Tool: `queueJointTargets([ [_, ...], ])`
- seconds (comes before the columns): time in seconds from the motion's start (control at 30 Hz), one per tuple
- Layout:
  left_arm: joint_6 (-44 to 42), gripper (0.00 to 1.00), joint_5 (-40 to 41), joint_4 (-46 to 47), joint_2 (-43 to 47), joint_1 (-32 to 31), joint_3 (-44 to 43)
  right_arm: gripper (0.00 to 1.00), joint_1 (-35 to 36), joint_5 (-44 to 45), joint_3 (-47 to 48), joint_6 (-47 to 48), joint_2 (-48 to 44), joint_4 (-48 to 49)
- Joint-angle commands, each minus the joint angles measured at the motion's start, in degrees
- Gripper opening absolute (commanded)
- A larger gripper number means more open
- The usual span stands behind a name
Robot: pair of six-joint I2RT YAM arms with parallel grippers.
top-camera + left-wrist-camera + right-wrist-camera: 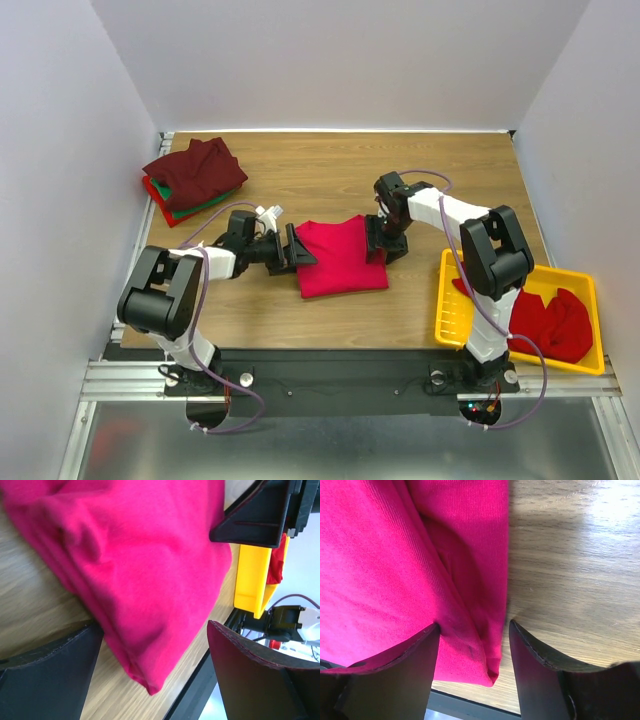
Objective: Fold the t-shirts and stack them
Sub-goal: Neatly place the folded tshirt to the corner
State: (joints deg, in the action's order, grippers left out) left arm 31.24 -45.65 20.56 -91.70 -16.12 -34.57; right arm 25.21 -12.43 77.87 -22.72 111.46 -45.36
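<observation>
Cloth sits mid-worktop: a bright crimson t-shirt (342, 257), folded to a rough rectangle, lies flat on the light wooden worktop (330, 165); the left hand (300, 252) is at its left edge, fingers spread apart with the shirt's corner between them, gripping nothing; the right hand (378, 247) straddles the right edge, partly open and closing; a stack of folded shirts (195, 178), dark maroon over green and red, rests at the far left corner; a yellow slotted plastic tray (447, 305) beside the right arm holds a crumpled red shirt (555, 322).
</observation>
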Motion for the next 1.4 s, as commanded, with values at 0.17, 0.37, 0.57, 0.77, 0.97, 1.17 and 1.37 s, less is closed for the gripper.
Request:
queueJointTargets([
  [0.17, -1.89, 0.99, 3.63, -3.85, -6.12, -6.38, -3.05, 0.61, 1.59, 0.56, -2.89, -1.45, -0.45, 2.91],
  [0.37, -1.71, 0.99, 5.22, -5.00, -7.70, -8.92, -5.86, 0.61, 2.74, 0.03, -3.25, -2.06, -1.16, 3.44],
  [0.57, -0.66, 0.99, 7.32, -6.23, -9.02, -10.68, -9.02, 0.61, 3.97, -0.23, -3.68, -2.33, -2.03, 3.62],
  [0.77, -0.83, 0.98, 10.40, -10.09, -10.25, -12.35, -12.63, 0.61, 4.32, -0.76, -3.69, -2.59, -2.12, 4.14],
  [0.97, -1.71, 0.97, 14.62, -16.32, -11.66, -14.20, -16.49, 0.60, 4.93, -1.37, -3.60, -2.77, -1.77, 4.58],
  [1.17, -2.15, 0.94, 17.78, -20.02, -13.33, -15.52, -19.31, 0.60, 5.20, -1.37, -3.69, -2.77, -1.68, 4.76],
  [1.37, -3.29, 0.89, 19.46, -23.98, -16.13, -17.01, -22.91, 0.60, 5.20, -1.46, -3.69, -2.68, -1.60, 4.85],
])
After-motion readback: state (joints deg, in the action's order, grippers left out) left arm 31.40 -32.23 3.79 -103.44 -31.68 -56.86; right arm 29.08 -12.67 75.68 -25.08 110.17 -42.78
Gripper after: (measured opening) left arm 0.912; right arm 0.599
